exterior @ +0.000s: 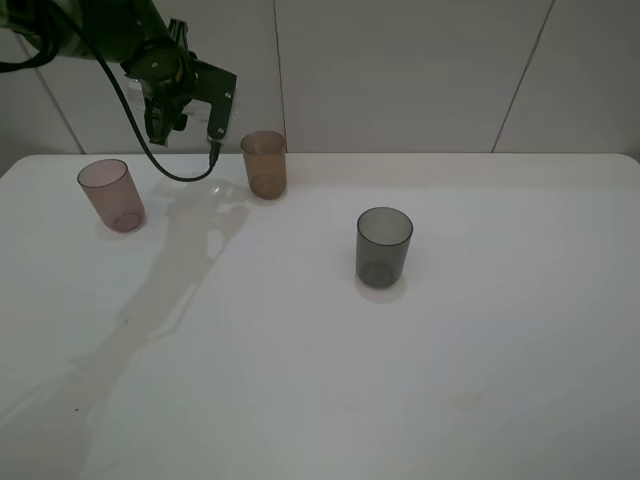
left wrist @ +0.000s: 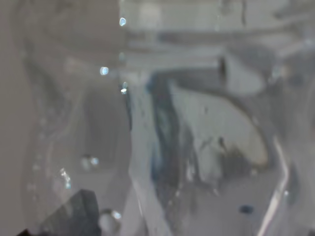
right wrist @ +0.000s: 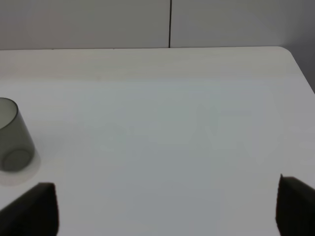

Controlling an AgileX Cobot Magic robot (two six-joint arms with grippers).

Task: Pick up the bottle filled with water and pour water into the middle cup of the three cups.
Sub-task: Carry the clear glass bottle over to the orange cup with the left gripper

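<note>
Three cups stand on the white table (exterior: 470,390): a pinkish cup (exterior: 111,195) at the left, the amber middle cup (exterior: 264,164) at the back, and a smoky-grey cup (exterior: 384,247) to the right. My left gripper (exterior: 188,125) hangs above the table's back edge, just left of the amber cup. The left wrist view is filled with the clear bottle (left wrist: 197,123), and the gripper is shut on it. From the high camera the bottle is too clear to make out. My right gripper (right wrist: 162,211) stands open over bare table, with the grey cup (right wrist: 12,135) off to its side.
A pale panelled wall (exterior: 400,70) rises right behind the table. A black cable (exterior: 170,172) loops down from the left arm toward the table between the pinkish and amber cups. The right arm does not show in the high view.
</note>
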